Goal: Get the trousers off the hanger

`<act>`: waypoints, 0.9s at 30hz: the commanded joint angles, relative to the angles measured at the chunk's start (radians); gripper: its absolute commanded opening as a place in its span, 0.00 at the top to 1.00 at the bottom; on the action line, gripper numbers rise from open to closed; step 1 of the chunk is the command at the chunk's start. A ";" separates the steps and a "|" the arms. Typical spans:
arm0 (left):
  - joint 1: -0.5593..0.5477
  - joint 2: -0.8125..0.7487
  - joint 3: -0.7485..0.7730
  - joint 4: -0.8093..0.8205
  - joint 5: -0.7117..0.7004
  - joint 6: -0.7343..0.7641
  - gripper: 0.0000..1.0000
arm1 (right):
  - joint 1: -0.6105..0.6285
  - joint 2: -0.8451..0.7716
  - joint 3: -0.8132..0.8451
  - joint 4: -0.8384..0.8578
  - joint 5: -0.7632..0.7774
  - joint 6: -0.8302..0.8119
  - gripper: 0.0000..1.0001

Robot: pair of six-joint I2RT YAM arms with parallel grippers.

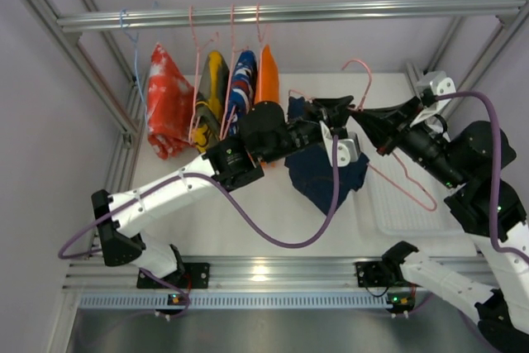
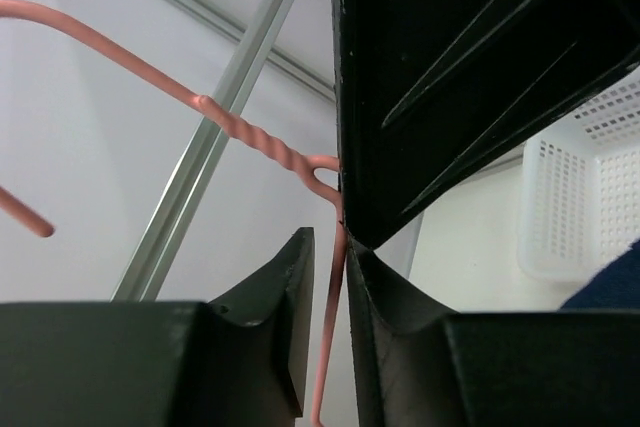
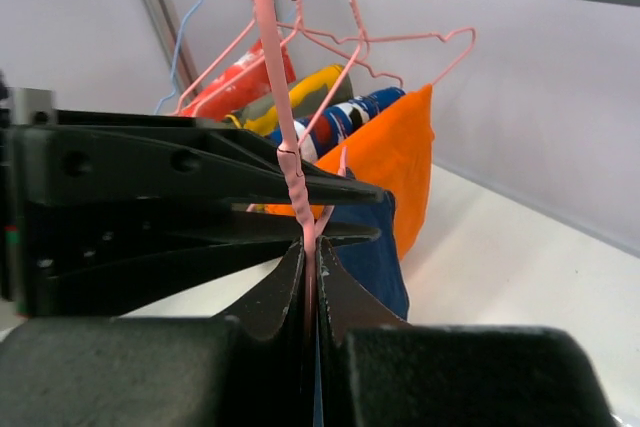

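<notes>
I read the right pincer as clamped tight on the pink wire hanger, just below its twisted neck. The left pincer is narrow around the same wire, with a small gap showing. The trousers, dark navy denim, hang bunched directly beneath it.

Seen from above, the left arm lies across the trousers, hiding their upper middle. The hanger disappears where the left jaws and right jaws meet at centre; whether its wire threads the cloth there cannot be told. The right arm is cropped at 4 o'clock. In the left wrist view the trousers are a dark sliver cut off at 4 o'clock, and the basket runs off at 3 o'clock. In the right wrist view the hanger's hook exits at 12 o'clock, and the right jaws mask the lower part of the trousers.
</notes>
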 commanded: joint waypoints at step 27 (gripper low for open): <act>0.065 -0.281 -0.316 0.224 0.206 -0.052 1.00 | 0.017 -0.106 0.098 0.127 0.132 -0.079 0.13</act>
